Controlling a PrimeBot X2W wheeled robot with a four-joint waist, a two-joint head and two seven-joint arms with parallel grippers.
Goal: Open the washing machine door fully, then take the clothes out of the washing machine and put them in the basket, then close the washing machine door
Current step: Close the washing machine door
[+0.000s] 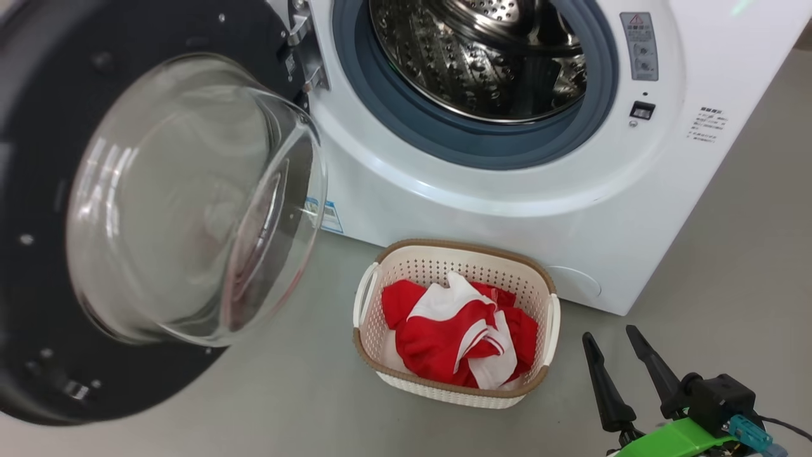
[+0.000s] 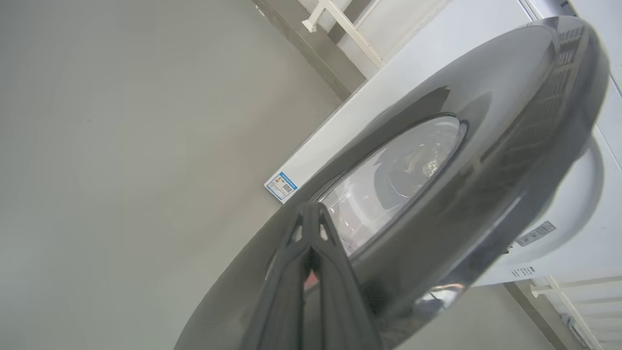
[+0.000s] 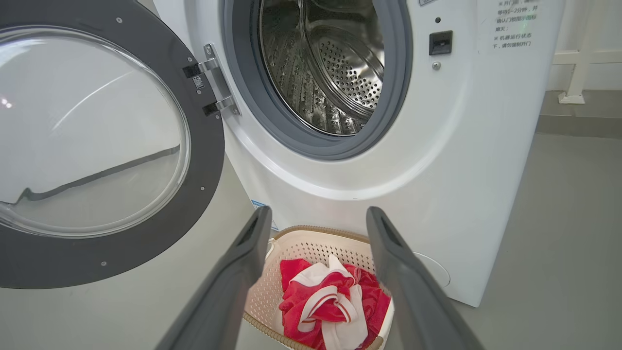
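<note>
a: where's the door point(image 1: 28, 127)?
b: swung open, left of frame. left gripper point(image 2: 311, 208) pinched closed at its black rim.
a: clothes point(image 1: 457, 336)?
b: in the basket point(image 1: 457, 245), lower centre, before the washer point(image 1: 507, 209). right gripper point(image 1: 609, 333) spread, empty, at lower right.

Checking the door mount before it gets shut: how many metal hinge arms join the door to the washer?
2. The upper hinge arm and the lower hinge arm sit one above the other, between the door and the washer, left of the drum; none seems hidden.
</note>
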